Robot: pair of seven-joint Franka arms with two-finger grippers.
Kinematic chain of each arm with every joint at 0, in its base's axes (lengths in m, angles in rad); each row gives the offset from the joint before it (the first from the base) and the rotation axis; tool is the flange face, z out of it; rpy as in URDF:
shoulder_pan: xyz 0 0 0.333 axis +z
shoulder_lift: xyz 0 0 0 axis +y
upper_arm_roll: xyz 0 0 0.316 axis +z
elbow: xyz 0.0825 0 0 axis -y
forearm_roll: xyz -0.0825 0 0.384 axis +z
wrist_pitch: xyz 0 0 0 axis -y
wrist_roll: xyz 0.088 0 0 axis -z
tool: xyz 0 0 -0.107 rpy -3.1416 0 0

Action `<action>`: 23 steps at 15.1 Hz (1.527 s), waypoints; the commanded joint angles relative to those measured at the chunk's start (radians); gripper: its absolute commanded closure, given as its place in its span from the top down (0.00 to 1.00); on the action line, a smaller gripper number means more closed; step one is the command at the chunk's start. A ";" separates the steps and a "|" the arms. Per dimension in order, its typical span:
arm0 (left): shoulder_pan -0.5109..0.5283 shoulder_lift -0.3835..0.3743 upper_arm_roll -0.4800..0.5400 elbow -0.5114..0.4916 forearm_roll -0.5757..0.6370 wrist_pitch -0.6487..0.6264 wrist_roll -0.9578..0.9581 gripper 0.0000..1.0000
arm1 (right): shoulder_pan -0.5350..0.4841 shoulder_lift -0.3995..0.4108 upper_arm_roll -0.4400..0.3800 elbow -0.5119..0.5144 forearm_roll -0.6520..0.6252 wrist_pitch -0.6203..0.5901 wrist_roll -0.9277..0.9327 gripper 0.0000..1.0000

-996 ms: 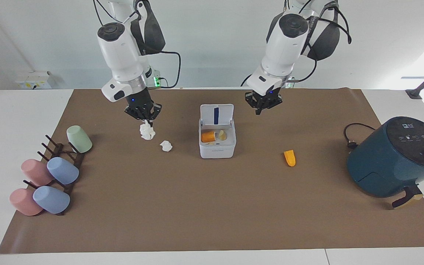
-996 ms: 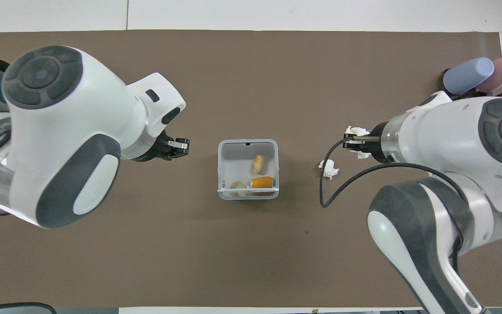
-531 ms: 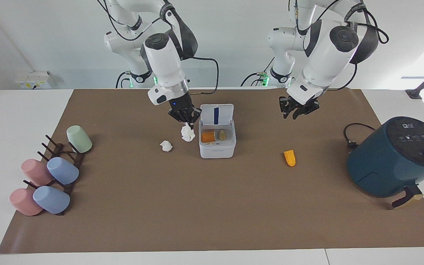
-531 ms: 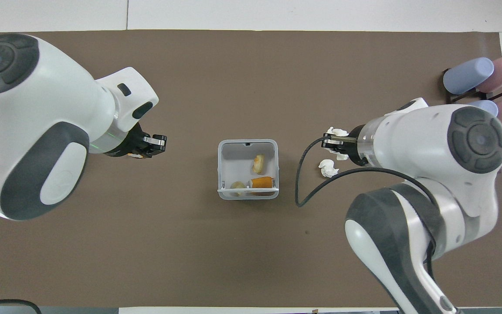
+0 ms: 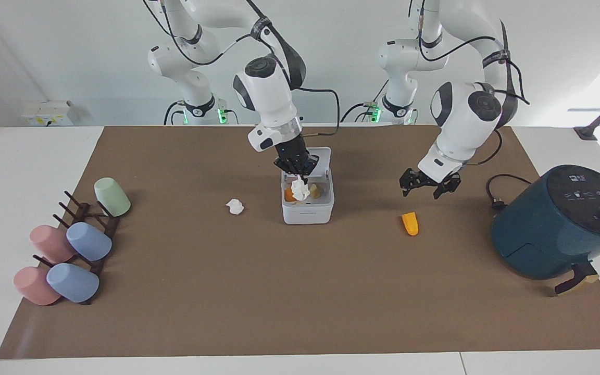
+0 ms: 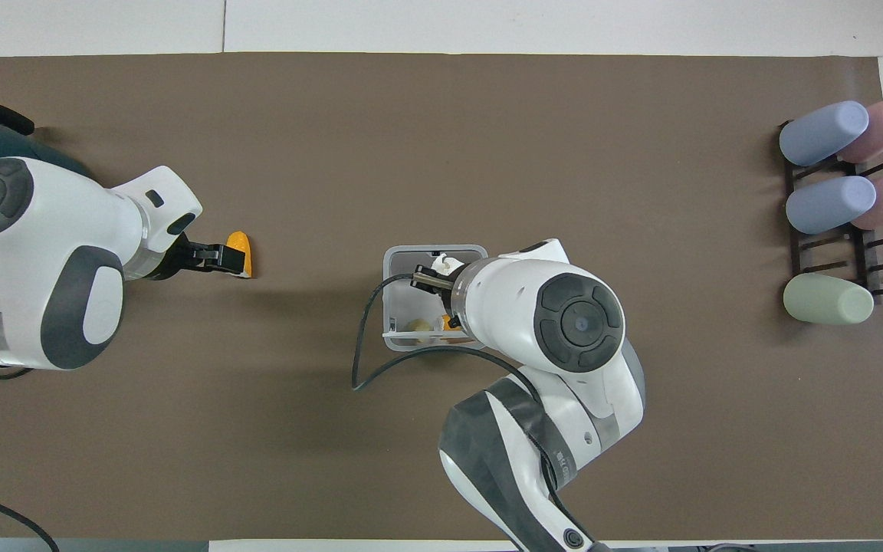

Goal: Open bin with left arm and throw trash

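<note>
Bin [image 5: 308, 211] sits mid-table, lid up; right gripper [image 5: 296, 167] is over its opening, pinched on a paper wad [image 5: 299, 188] that hangs inside the rim, so I'd release straight down and lift clear without clipping the lid. Left gripper [image 5: 427, 183] has its fingers spread, empty, above the orange peel [image 5: 410, 223] toward the left arm's end; it should drop square over it. Second wad [image 5: 235, 206] lies beside the bin; from overhead the right arm hides much of the bin's inside.
</note>
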 commanded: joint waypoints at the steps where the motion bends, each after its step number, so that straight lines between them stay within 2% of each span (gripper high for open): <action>1: 0.002 0.070 -0.006 -0.006 -0.020 0.097 0.011 0.97 | 0.003 -0.011 -0.002 -0.003 0.021 -0.010 0.008 0.63; 2: -0.001 0.094 -0.006 -0.006 -0.020 0.117 0.014 0.96 | 0.003 -0.011 -0.002 -0.002 0.021 -0.013 0.010 1.00; 5: -0.008 0.168 -0.004 -0.004 0.006 0.197 0.020 0.94 | 0.045 -0.014 0.012 0.014 0.003 -0.032 0.010 1.00; 7: -0.007 0.177 -0.004 -0.003 0.038 0.208 0.020 0.90 | 0.037 -0.022 0.008 0.015 -0.006 -0.059 -0.004 1.00; 8: -0.008 0.180 -0.004 -0.004 0.038 0.208 0.020 0.77 | 0.030 -0.025 0.004 0.015 -0.034 -0.068 -0.019 1.00; 9: -0.007 0.182 -0.004 -0.003 0.038 0.209 0.020 0.54 | 0.011 -0.030 0.004 0.015 -0.075 -0.073 -0.044 1.00; 10: -0.004 0.182 -0.004 0.002 0.038 0.208 0.020 0.21 | -0.021 -0.033 0.004 0.015 -0.115 -0.081 -0.064 1.00; 11: -0.001 0.184 -0.004 0.008 0.040 0.203 0.020 0.00 | -0.052 -0.046 0.005 0.015 -0.137 -0.088 -0.088 1.00; 14: 0.001 0.182 -0.004 0.030 0.038 0.182 0.018 0.00 | -0.142 -0.089 0.005 0.015 -0.141 -0.127 -0.215 1.00; 16: 0.001 0.174 -0.006 0.072 0.038 0.111 0.008 0.00 | -0.202 -0.123 0.005 0.015 -0.141 -0.171 -0.302 1.00; 20: -0.040 0.173 -0.033 0.337 -0.013 -0.212 -0.153 0.00 | -0.286 -0.177 0.005 0.015 -0.141 -0.315 -0.444 1.00; 21: -0.068 0.170 -0.036 0.394 -0.062 -0.261 -0.204 0.00 | -0.302 -0.183 0.005 0.015 -0.141 -0.341 -0.496 1.00; 23: -0.132 0.165 -0.039 0.436 -0.083 -0.289 -0.294 0.00 | -0.329 -0.189 0.002 0.015 -0.141 -0.401 -0.555 1.00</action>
